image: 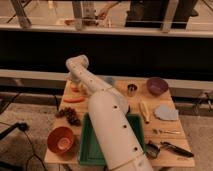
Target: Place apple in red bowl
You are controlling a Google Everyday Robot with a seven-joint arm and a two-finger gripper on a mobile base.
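The apple (75,89) is a small orange-yellow shape at the far left of the wooden table (150,122), partly hidden by my arm. My white arm (107,115) reaches from the bottom centre up to a bend over that corner. My gripper (76,81) hangs down from the bend, right over the apple and mostly hidden. The red bowl (62,139) sits at the near left corner, with nothing in it.
An orange carrot (74,99) and a dark grape bunch (69,115) lie between the apple and the red bowl. A green tray (84,147) is beside the bowl. A purple bowl (157,85), metal cup (132,89), banana (145,110), grey cloth (166,112) and utensils (170,148) are on the right.
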